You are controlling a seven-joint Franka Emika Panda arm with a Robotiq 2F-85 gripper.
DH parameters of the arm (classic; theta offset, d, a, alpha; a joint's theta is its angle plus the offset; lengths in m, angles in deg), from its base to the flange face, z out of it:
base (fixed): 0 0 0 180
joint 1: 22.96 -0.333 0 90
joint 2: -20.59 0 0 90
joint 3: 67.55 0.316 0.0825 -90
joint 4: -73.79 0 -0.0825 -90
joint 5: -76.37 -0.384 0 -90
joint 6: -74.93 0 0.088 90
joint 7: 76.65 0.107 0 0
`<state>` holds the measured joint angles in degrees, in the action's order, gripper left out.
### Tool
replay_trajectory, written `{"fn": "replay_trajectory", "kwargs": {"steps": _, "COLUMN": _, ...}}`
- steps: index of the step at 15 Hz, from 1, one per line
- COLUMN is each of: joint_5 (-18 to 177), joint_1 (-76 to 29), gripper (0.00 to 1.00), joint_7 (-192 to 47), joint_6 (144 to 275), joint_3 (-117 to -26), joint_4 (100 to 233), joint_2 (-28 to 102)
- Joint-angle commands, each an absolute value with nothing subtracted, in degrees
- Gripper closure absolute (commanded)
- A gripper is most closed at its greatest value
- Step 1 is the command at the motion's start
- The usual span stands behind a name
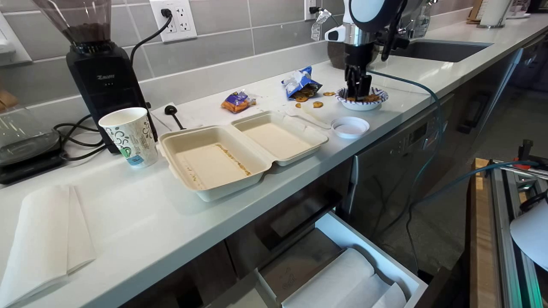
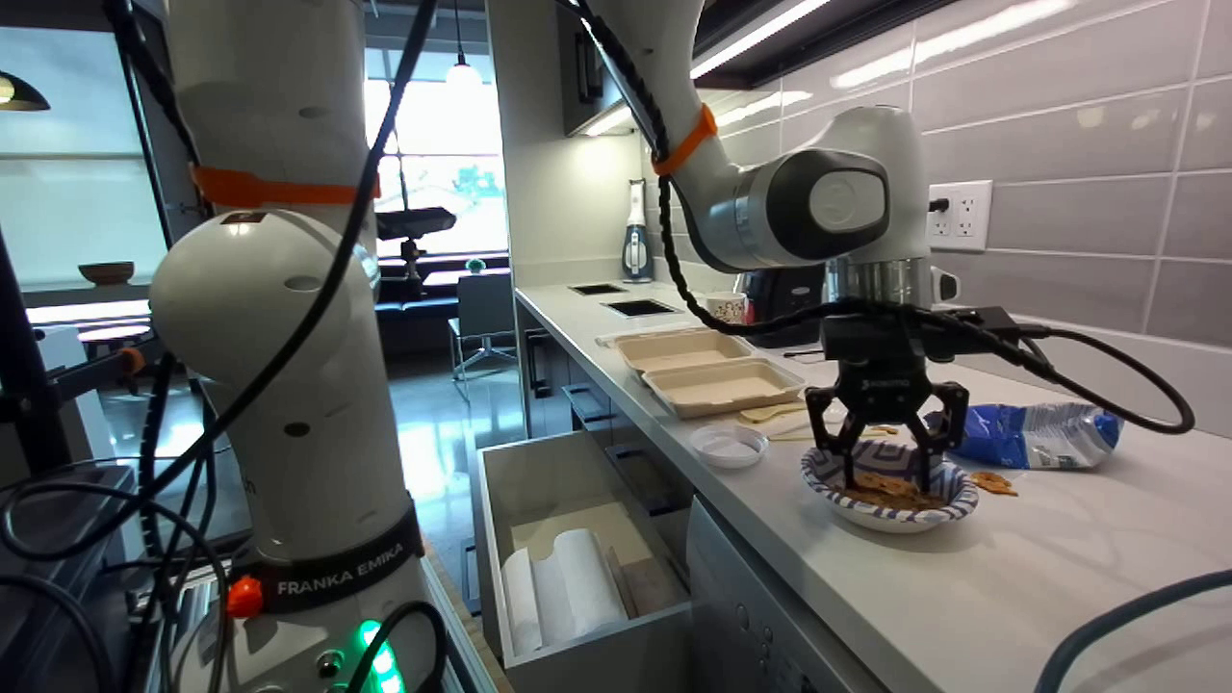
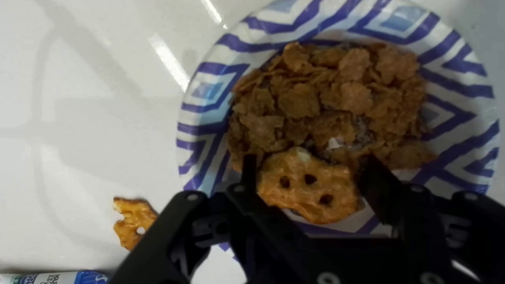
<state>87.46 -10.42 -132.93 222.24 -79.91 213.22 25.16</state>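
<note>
Because I have the black two-fingered pincer (image 2: 886, 479) pointing straight down, its fingers (image 3: 378, 188) reach inside a white paper bowl with purple-blue zigzags (image 3: 199, 136). They stand partway apart, with a glossy golden-brown pretzel crisp (image 3: 303, 193) between the tips; from my feeds I can't tell whether they pinch it or merely straddle it. That crisp lies in the bowl at the edge of a heap of curled brown cereal flakes (image 3: 298, 100), and I'd judge that heap and wall together keep it from sliding.

Just beside the bowl, a jagged, partly hidden crisp (image 3: 130, 215) lies on the glossy white tabletop (image 2: 1049, 549), near a crinkled blue-and-silver bag (image 2: 1025, 435). The bag rests on its side, mouth open towards more loose crisps (image 1: 317, 104), which probably explains their spot.

Also near the bowl I see a shallow round white dish or lid (image 1: 350, 130), then a pale spoon-like utensil (image 2: 770, 412) and a beige moulded-fibre takeout box (image 1: 197, 154), spread on its hinge so both halves face up. Farther along stand a white leaf-patterned paper cup (image 1: 128, 132) and a black coffee grinder (image 1: 107, 94), presumably set against the tiles for the wall outlet (image 1: 183, 21).
</note>
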Motion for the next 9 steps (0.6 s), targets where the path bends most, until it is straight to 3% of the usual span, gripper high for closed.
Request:
{"fn": "replay_trajectory", "kwargs": {"steps": 1, "joint_5": 85.4, "joint_1": -9.8, "gripper": 0.31, "joint_7": -134.4, "joint_6": 222.4, "joint_3": -79.3, "joint_4": 212.1, "joint_2": 26.9}}
{"fn": "replay_trajectory", "kwargs": {"steps": 9, "joint_5": 85.0, "joint_1": -9.8, "gripper": 0.42, "joint_7": -134.3, "joint_6": 222.3, "joint_3": -79.0, "joint_4": 211.5, "joint_2": 27.3}}
